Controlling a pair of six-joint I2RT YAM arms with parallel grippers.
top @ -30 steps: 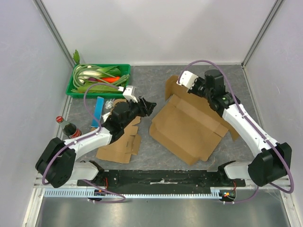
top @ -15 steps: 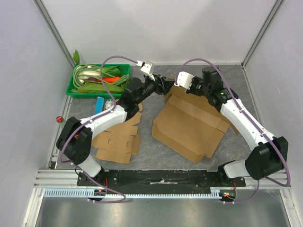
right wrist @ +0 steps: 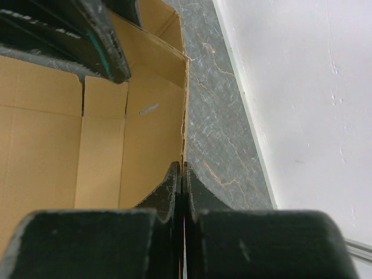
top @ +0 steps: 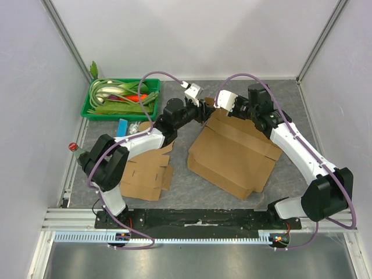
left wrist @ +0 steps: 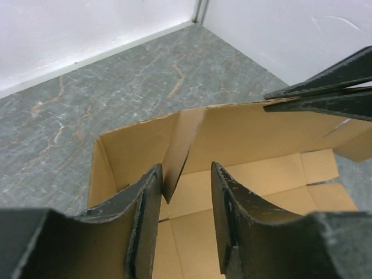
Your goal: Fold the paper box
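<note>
Left wrist view showed your left gripper [left wrist: 185, 195] standing open astride a flap [left wrist: 181, 142] of the box [left wrist: 256, 131]; your right gripper [right wrist: 181, 174] pinched its wall edge tight

Left arm [top: 139, 141] and right arm [top: 302, 152]: white link shells, black joint housings, bulky black shoulder blocks. A purple cable [top: 157, 73] runs along each arm in an open loop. White boxy camera housing [top: 192, 90] at each wrist. Black base rail [top: 197, 218] under both. Left fingers [left wrist: 238, 203]: matte black, tapered, flecked with pale scuffs. Right fingers [right wrist: 168, 189]: same black, worn edges.
</note>
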